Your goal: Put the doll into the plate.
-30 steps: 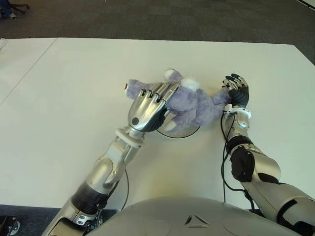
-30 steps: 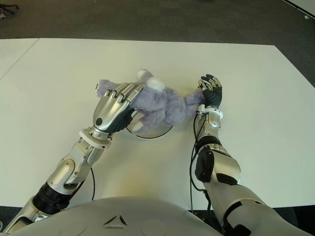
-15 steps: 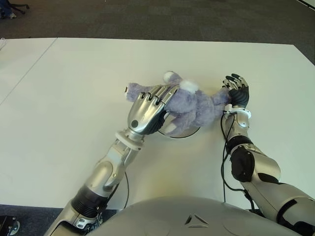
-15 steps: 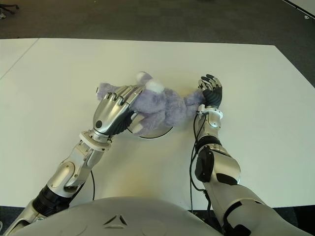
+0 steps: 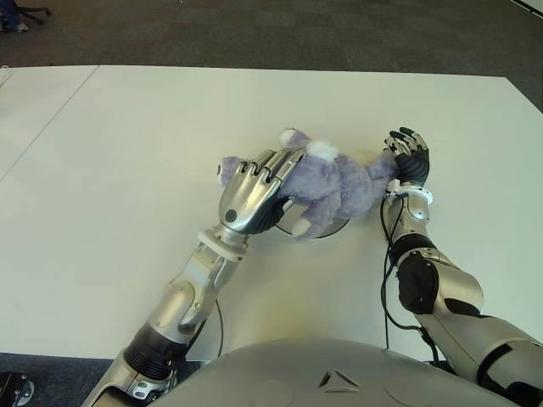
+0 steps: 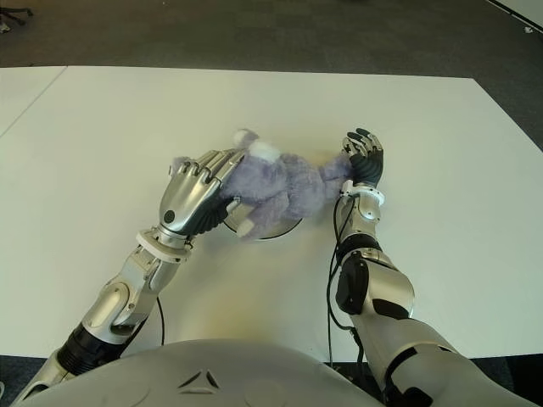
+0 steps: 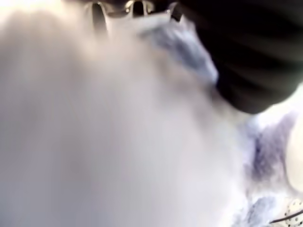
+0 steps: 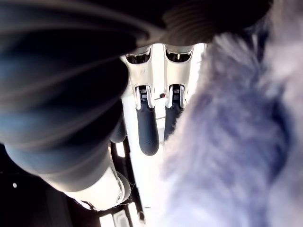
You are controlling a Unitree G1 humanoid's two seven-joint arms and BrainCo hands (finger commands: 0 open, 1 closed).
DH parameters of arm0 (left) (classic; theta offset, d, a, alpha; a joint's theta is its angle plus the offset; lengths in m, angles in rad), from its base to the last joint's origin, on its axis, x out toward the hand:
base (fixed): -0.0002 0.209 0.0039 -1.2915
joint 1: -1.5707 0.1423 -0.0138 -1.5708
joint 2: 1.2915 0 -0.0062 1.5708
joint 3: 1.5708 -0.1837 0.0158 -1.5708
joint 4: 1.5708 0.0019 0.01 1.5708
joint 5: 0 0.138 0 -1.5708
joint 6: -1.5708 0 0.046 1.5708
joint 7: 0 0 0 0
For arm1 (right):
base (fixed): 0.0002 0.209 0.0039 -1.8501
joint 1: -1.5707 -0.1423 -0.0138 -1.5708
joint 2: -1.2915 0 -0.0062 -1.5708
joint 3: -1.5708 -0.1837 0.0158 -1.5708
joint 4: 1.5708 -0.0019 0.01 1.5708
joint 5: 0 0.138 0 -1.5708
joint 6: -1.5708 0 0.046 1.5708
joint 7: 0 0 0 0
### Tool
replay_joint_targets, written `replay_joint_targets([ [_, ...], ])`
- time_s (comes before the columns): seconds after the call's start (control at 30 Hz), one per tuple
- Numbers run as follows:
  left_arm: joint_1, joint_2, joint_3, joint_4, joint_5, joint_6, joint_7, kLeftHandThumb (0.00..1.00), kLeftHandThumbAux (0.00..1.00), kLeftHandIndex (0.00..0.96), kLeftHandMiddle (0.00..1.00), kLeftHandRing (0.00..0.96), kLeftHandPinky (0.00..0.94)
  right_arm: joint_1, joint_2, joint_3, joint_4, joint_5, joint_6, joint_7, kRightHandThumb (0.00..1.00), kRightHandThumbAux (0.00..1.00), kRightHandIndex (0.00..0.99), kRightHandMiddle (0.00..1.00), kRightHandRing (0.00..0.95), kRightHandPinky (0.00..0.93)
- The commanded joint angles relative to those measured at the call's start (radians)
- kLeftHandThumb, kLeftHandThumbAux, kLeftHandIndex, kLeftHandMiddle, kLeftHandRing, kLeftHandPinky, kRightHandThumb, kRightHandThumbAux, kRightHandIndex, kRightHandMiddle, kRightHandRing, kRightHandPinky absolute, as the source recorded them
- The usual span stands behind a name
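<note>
The purple plush doll, clasped by the left hand with fingers curled over it, lies over the plate; release seems next. The right hand, fingers spread, touches its far end.

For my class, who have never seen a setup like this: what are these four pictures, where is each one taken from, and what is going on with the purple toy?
This is a humanoid robot with two metal arms ending in fingered hands. Two pictures come from cameras in its head, looking down at a white table; they show the same scene from almost the same spot. The other two come from cameras on its wrists, so close that they show mostly fur and fingers.

On the table lies a purple plush doll, draped over a round plate that is mostly hidden beneath it. The left hand is wrapped over the doll's head end, gripping it. The right hand, fingers open, shows against the doll's other end. The job is to get the doll into the plate.
</note>
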Motion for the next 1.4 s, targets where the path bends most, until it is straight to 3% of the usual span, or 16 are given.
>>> replay_joint_targets([
  [0.03, 0.028, -0.007, -0.024, 0.044, 0.014, 0.001, -0.01, 0.201, 0.476, 0.154, 0.34, 0.359, 0.34, 0.205, 0.104, 0.002, 0.134, 0.001, 0.097, -0.02, 0.432, 0.859, 0.288, 0.356, 0.385, 0.406],
  [0.1, 0.031, -0.009, -0.022, 0.043, 0.018, 0.007, -0.017, 0.186, 0.458, 0.105, 0.281, 0.29, 0.246, 0.205, 0.104, 0.003, 0.134, 0.001, 0.097, -0.021, 0.438, 0.859, 0.29, 0.357, 0.387, 0.405],
  [0.37, 0.038, -0.006, -0.017, 0.042, 0.027, 0.027, -0.041, 0.144, 0.432, 0.002, 0.174, 0.148, 0.011, 0.204, 0.103, 0.001, 0.135, 0.004, 0.097, -0.017, 0.448, 0.858, 0.289, 0.357, 0.388, 0.407],
  [0.5, 0.035, 0.003, -0.013, 0.04, 0.025, 0.024, -0.051, 0.132, 0.407, 0.0, 0.136, 0.101, 0.0, 0.204, 0.104, -0.002, 0.135, 0.008, 0.097, -0.009, 0.452, 0.857, 0.29, 0.356, 0.387, 0.402],
  [1.4, 0.032, 0.036, 0.024, 0.031, -0.011, 0.017, -0.099, 0.059, 0.39, 0.0, 0.093, 0.061, 0.0, 0.206, 0.105, 0.008, 0.135, -0.002, 0.092, -0.017, 0.433, 0.854, 0.288, 0.355, 0.382, 0.402],
])
